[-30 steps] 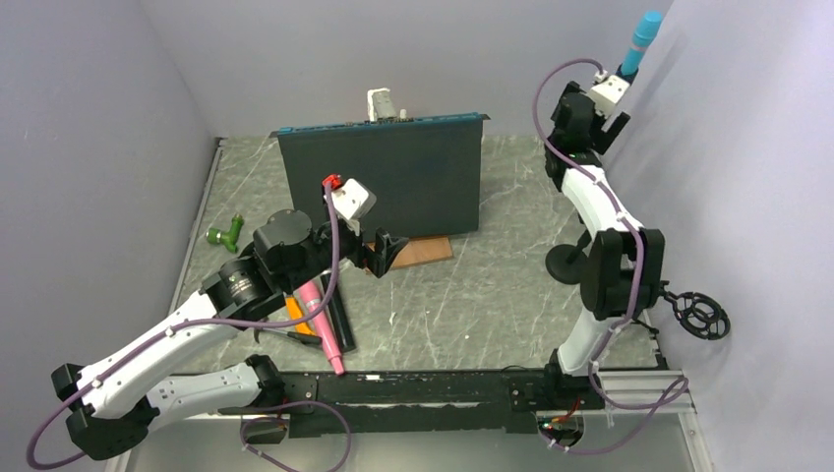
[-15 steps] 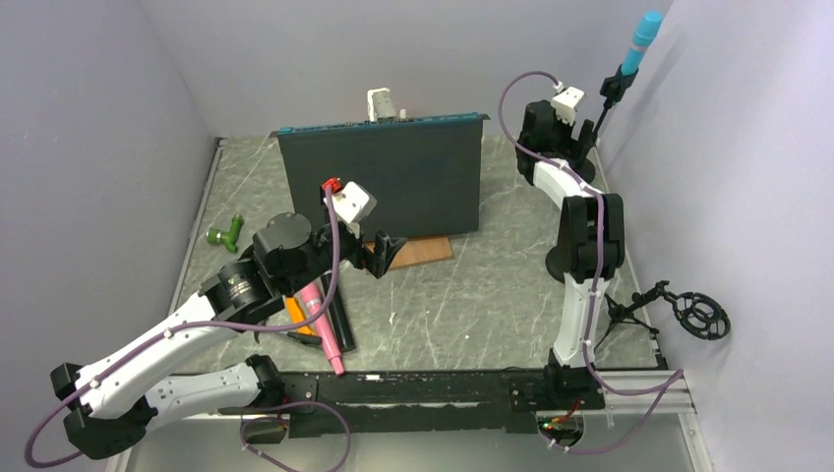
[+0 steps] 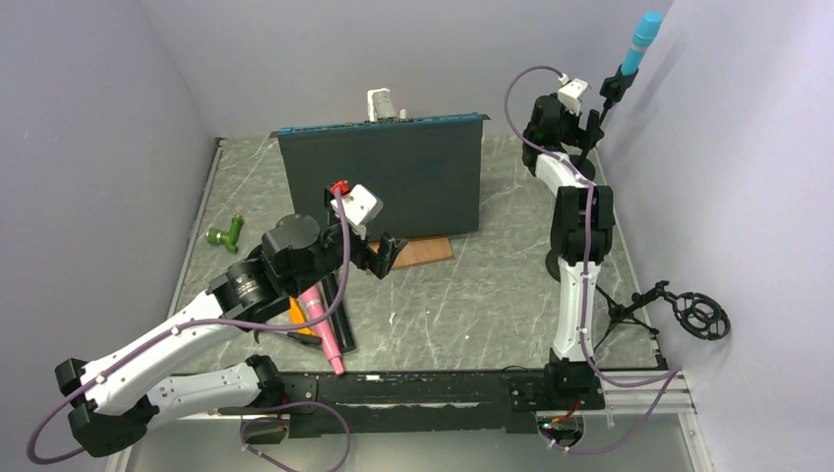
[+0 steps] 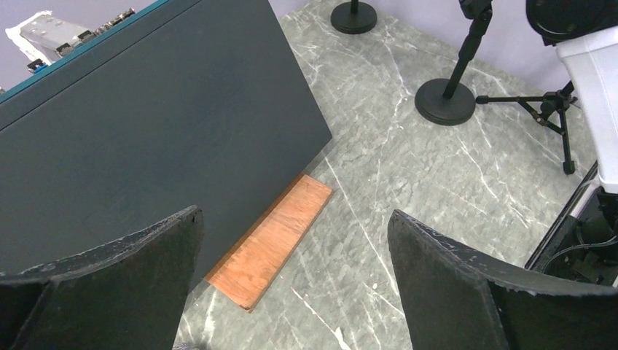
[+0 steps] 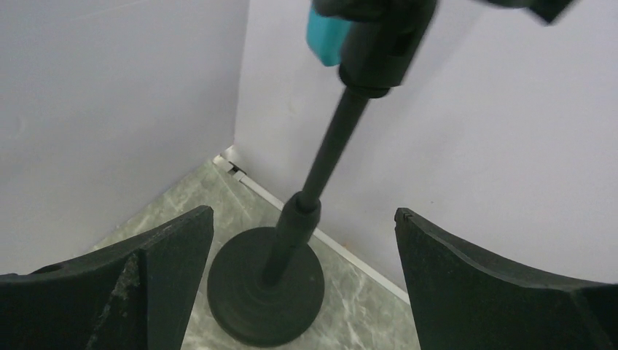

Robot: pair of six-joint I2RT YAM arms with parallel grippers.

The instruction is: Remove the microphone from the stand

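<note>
Teal microphone (image 3: 644, 37) in stand (image 5: 331, 149); right arm (image 3: 573, 251) towers upright, right gripper (image 5: 302, 219) spread.

Overhead view of a grey marbled table (image 3: 472, 295) with 2 white-and-black robot arms. The right arm reaches to the far right corner, its right gripper (image 3: 587, 126) just beside a thin black stand (image 3: 602, 106) that holds a teal microphone (image 3: 644, 37) at its top. The left gripper (image 3: 386, 256) hovers near a wooden block (image 3: 425, 250) at the foot of a dark upright board (image 3: 393, 177), and a pink microphone (image 3: 323, 329) lies beneath the left arm.
</note>
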